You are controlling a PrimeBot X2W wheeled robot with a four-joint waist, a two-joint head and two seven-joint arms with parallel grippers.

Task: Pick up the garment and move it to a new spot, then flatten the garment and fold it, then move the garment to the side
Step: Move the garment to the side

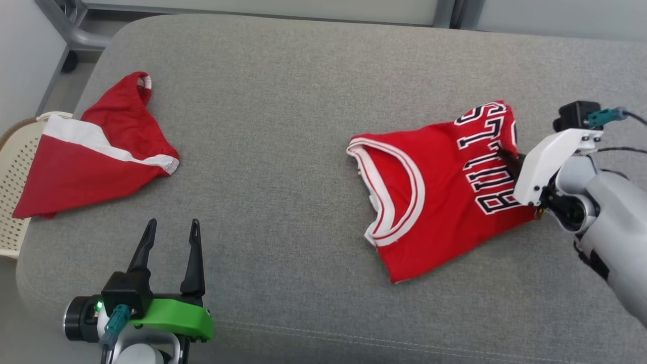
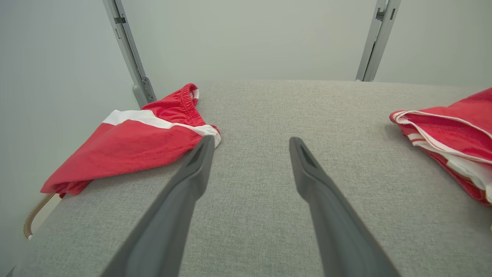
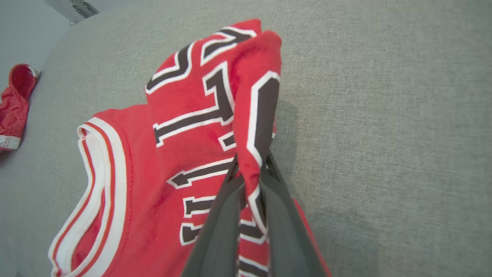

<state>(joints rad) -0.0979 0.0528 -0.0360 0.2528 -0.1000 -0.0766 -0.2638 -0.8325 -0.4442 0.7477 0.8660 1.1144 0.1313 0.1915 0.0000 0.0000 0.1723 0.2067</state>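
the jersey (image 1: 440,212) is red with white-and-red striped trim and black letters outlined in white. the shorts (image 1: 91,162) are red with a white band. the cushion (image 1: 278,126) is plain grey.

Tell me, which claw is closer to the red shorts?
Left. The left claw hangs open a short way from the red shorts, not touching. The right claw is far across the cushion, pinching the Bulls jersey.

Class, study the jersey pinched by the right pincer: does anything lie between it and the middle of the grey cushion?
Nothing visible does. The right pincer is shut on a fold of the jersey; the grey cushion toward the middle is bare. The red shorts lie far off at the left edge.
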